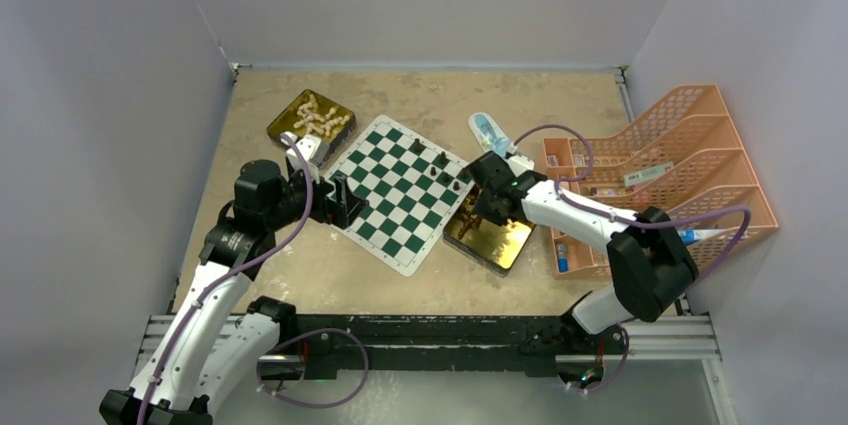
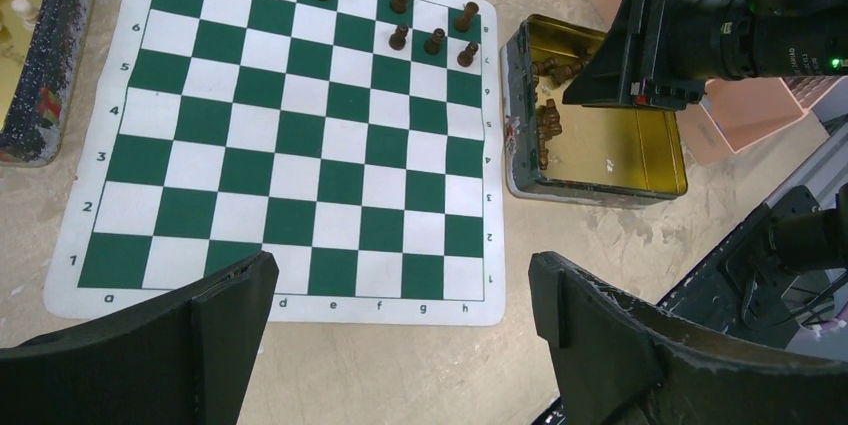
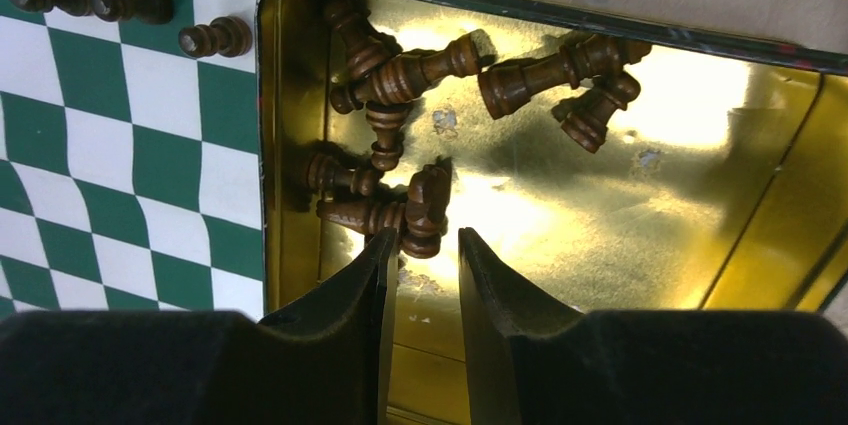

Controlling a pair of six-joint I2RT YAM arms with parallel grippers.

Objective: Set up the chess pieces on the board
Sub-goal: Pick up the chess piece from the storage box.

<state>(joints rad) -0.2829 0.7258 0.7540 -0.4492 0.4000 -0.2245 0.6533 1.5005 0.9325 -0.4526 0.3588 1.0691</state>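
1. Gold metal is lining the open tin (image 3: 700,195), which is sitting on the bench (image 1: 300,275) just beside one edge of the board (image 2: 290,145).
2. Dark brown chess pieces (image 3: 400,75) are lying on their sides inside that tin. Most are heaped at the end nearest the board, and two more are resting a little apart by the far wall.
3. The right fingers (image 3: 350,315) are reaching down into the tin and standing narrowly apart, with nothing clamped between them. Their tips are sitting right at a knight-shaped piece (image 3: 428,207); I cannot tell whether they are touching it.
4. Six dark pieces (image 2: 434,41) are standing upright on the board, all gathered in the corner next to the tin. Three are standing along the outermost row and three in the row beside it.
5. The left fingers (image 2: 230,335) are spreading wide with nothing between them, hovering above the opposite edge of the board, by the row marked 1.
6. A second tin (image 2: 45,75) is sitting off the board's other side, near the left arm, and cream-white pieces (image 1: 318,115) are lying piled in it.
7. A peach plastic rack (image 1: 690,145) is standing at the right side of the bench, beyond the gold tin and well apart from the board.
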